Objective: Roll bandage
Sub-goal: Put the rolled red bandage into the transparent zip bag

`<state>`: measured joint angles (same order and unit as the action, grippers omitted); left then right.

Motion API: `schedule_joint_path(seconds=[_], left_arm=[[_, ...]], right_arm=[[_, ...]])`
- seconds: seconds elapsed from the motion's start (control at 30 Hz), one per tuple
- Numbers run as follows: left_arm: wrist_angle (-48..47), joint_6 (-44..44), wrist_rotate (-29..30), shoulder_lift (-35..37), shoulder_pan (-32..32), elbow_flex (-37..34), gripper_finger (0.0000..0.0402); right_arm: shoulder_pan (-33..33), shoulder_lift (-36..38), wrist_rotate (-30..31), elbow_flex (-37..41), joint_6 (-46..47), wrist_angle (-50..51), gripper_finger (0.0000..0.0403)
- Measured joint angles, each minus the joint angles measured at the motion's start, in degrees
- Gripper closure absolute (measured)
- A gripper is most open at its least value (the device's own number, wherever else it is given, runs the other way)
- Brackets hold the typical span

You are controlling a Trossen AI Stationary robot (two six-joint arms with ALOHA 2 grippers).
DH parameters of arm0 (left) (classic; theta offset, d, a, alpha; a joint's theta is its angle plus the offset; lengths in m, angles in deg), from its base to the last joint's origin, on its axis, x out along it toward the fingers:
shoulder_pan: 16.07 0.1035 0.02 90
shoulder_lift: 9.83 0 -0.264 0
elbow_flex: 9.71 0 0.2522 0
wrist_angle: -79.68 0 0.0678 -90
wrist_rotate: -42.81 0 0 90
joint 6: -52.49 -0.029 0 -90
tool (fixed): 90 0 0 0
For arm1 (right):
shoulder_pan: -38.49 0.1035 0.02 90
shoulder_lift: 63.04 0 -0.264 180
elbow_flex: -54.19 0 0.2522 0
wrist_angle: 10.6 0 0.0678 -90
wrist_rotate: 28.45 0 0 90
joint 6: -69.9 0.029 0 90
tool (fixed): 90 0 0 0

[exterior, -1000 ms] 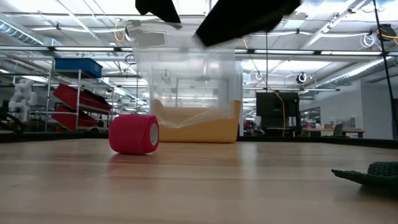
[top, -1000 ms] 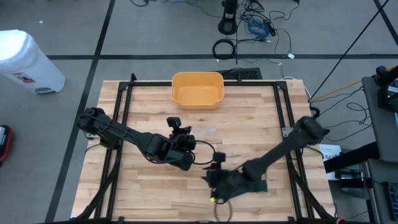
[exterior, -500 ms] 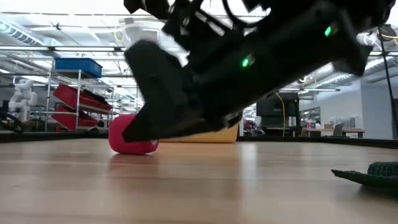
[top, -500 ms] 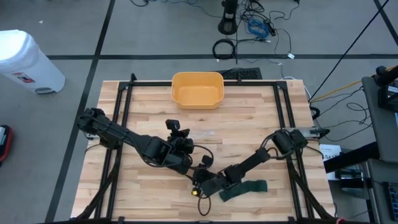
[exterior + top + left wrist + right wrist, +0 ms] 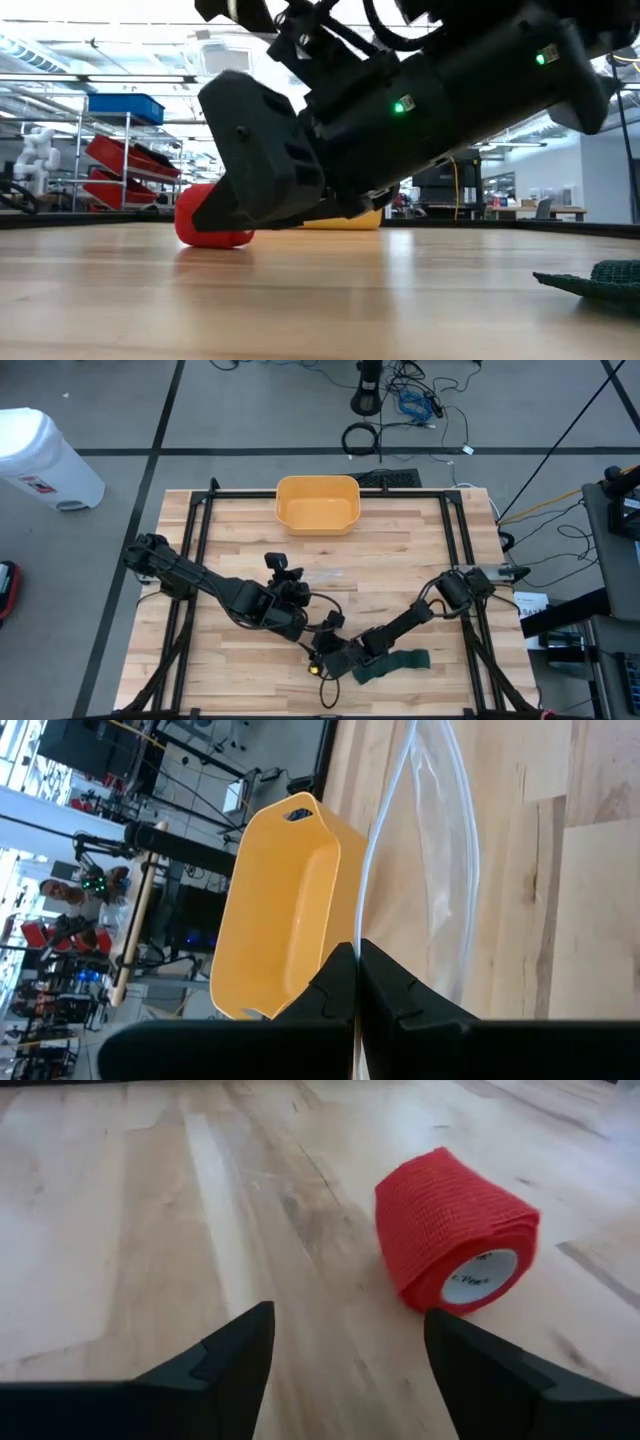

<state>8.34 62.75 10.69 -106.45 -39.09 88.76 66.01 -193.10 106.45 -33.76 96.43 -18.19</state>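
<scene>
- Behind the table, a large workshop shows in the low view, with ceiling lights, metal shelving holding a blue bin and red bins, and a desk with monitors in the distance
- Wooden table (image 5: 400, 560) of pale planks fills the high view inside a black frame, and a white bin (image 5: 40, 460) stands on the floor off its far left corner
- Yellow tub (image 5: 317, 503) sits at the far edge of the table, centre, and a clear plastic bag (image 5: 440, 840) hangs from the left gripper just in front of it
- Left gripper (image 5: 357, 982) reaches in from the left, its two dark fingers pressed together and clenched on the edge of the clear plastic bag, aimed toward the yellow tub
- Right gripper (image 5: 345, 1345) lies low near the front centre of the table, fingers spread wide and released, with the bandage ahead of it but untouched
- Dark green cloth (image 5: 392, 664) lies crumpled by the near edge, just right of the right arm
- Red bandage roll (image 5: 455, 1240) lies on its side on the bare wood near the front centre, apart from both grippers
- It looks light, soft and squashy, with a woven, slightly clingy surface, so a gentle pinch across the round body should hold it without crushing
- White core inside the roll carries small dark print, too small to read
</scene>
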Motion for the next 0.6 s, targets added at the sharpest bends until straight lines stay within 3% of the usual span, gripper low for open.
schedule_joint_path(seconds=[0.6], left_arm=[[0.0,0.5,-0.6,0.0,0.0,0.0,0.04]], right_arm=[[-5.1,0.1,-4.6,0.0,-3.6,-3.0,0.0165]])
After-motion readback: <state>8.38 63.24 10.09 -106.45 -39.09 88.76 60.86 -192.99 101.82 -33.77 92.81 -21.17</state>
